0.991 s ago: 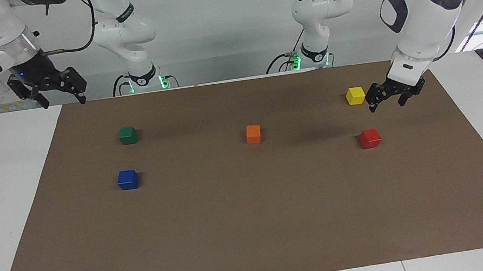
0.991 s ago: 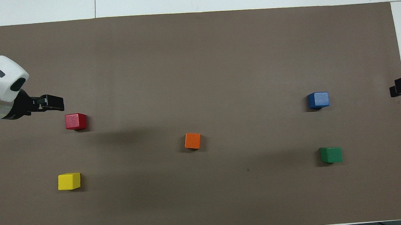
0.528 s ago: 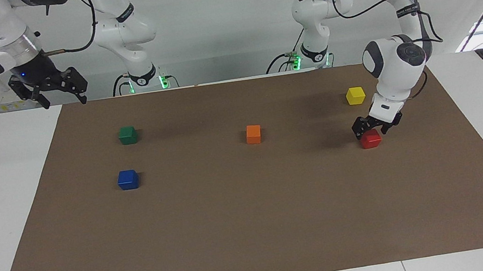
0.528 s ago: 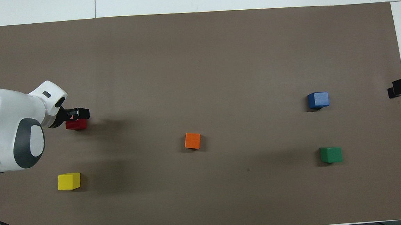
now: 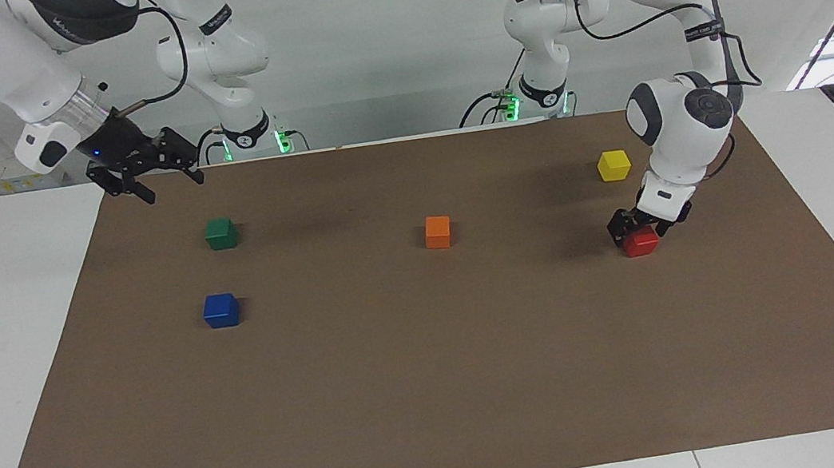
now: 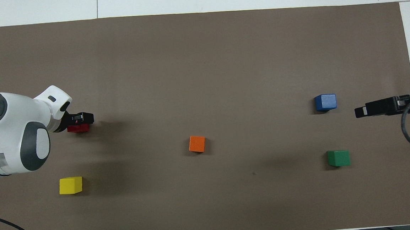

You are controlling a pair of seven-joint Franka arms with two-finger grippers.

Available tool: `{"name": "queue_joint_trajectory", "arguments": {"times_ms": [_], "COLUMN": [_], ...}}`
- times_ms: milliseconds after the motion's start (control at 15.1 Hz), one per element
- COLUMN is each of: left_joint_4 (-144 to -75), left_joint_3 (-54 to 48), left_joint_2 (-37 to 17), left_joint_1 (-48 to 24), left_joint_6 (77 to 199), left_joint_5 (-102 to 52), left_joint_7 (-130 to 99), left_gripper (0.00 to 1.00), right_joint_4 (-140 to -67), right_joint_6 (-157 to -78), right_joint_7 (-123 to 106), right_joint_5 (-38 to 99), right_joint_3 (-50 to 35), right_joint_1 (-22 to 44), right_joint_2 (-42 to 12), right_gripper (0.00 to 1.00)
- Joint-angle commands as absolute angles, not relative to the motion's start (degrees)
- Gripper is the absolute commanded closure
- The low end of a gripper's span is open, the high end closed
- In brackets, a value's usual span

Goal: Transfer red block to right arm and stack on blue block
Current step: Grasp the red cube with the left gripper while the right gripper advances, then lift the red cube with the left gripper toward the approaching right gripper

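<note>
Both fingers of left pincer (image 5: pixel 635 226) straddle red block (image 5: pixel 641 243).

Table (image 5: pixel 11 336): white, covered almost fully by brown mat (image 5: pixel 438 392).
Red block (image 5: pixel 641 243): on mat, toward left arm's end.
Yellow block (image 5: pixel 613 165): same end, nearer robots.
Orange block (image 5: pixel 438 231): mid-mat.
Blue block (image 5: pixel 221 310): toward right arm's end.
Green block (image 5: pixel 221 233): same end, nearer robots.
</note>
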State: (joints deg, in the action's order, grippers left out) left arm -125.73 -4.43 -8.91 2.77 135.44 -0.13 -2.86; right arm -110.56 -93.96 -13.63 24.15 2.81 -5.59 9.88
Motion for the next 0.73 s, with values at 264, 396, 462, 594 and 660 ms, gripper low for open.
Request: {"name": "queue_joint_trajectory", "arguments": {"times_ms": [264,396,462,594,660], "left_joint_4": [-120.3,-112.6,-109.1,-103.0,-100.7], "left_joint_3": [-4.8,-5.1,-5.4,-6.3,-7.4], "left_joint_2": [-9.8,-9.6,-9.3,-7.9,-6.6], "left_joint_1": [2.6,2.2,1.9,0.4,-0.3], "left_joint_6": [128.7,118.5,113.2,103.7,100.1], "left_joint_5": [-1.2,-3.5,-6.0,-9.5,-10.2], "left_joint_7": [-9.7,-14.5,-17.2,-23.1,-26.6], "left_gripper": [1.0,1.0,1.0,1.0,1.0], "right_joint_4": [-125.1,-125.7,-126.3,-129.0,-130.2], "right_joint_6": [-89.9,-86.3,-84.8,-83.8,-83.6], "right_joint_7": [-39.9,-40.1,-40.3,-41.8,-43.2], "right_joint_5": [51.2,56.0,59.0,66.6,70.5], "right_joint_3": [2.7,2.6,2.6,2.5,2.5], "right_joint_1": [-15.1,-14.6,-14.2,-12.6,-11.7], "right_joint_2": [8.6,7.1,6.5,6.2,5.6], "right_gripper": [0.0,0.0,0.0,0.0,0.0]}}
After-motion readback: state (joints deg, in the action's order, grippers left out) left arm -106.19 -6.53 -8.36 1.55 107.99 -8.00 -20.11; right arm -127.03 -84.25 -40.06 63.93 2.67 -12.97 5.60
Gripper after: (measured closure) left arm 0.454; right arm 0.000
